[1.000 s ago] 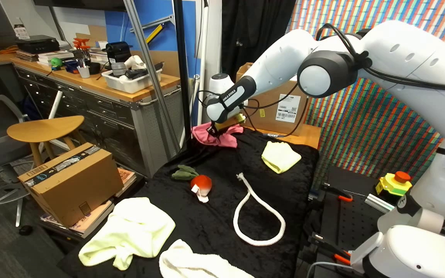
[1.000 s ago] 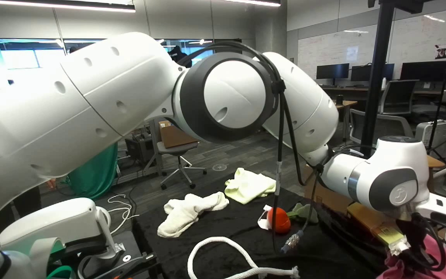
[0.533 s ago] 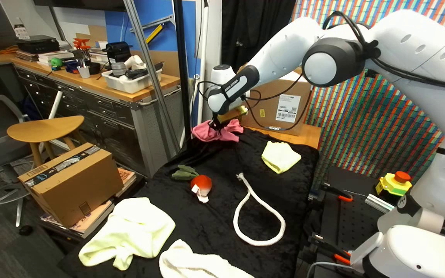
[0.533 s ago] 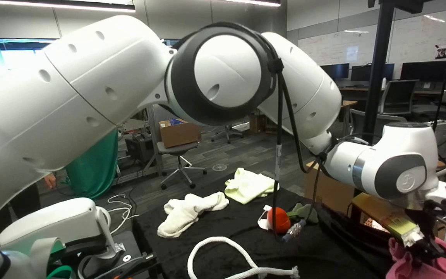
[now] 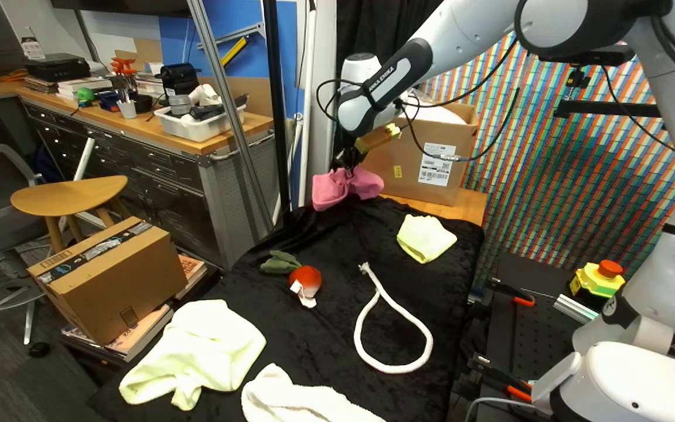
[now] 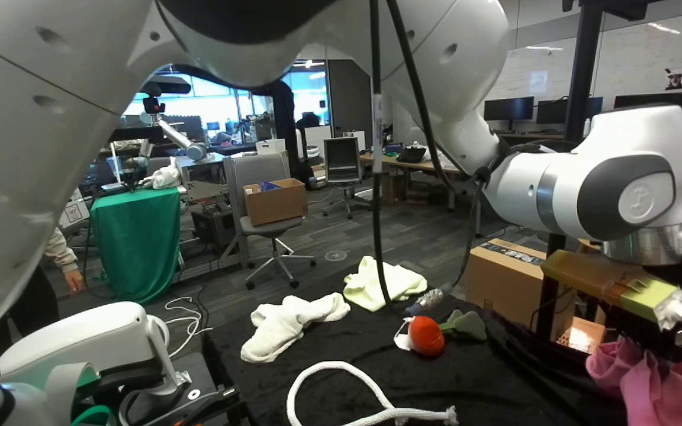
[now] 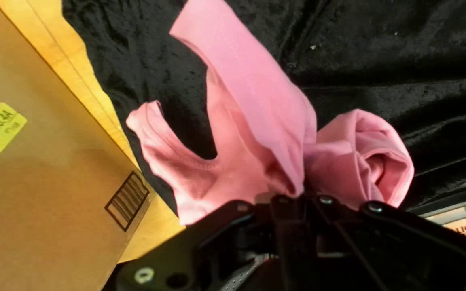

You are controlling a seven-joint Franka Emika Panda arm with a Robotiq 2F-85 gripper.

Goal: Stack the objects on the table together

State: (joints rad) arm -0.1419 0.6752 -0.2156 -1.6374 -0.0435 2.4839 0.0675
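My gripper (image 7: pixel 301 197) is shut on the pink cloth (image 7: pixel 253 121), bunched between its fingertips with loose folds hanging on both sides. In an exterior view this pink cloth (image 5: pixel 329 190) hangs above the far end of the black-draped table (image 5: pixel 337 246); whether its lowest edge touches the drape I cannot tell. Spread on the table lie a small pale yellow cloth (image 5: pixel 425 239), a white rope loop (image 5: pixel 396 368), a red-and-white item (image 5: pixel 308 278) with a green leafy end, a large yellow-green cloth (image 5: pixel 197 346) and a white cloth (image 6: pixel 290 325).
Behind the far end stands a tall cardboard box (image 5: pixel 413 164), close beside the gripper. A black post (image 5: pixel 278 105) rises at the table's far corner. Another cardboard box (image 5: pixel 112 275) sits low along the table's side. Arm cables (image 6: pixel 379 236) dangle over the table.
The arm has risen, and the pink cloth has come up with the gripper, shifting slightly toward the tall box. Its folds now hang down instead of lying flat. The other objects have stayed put.
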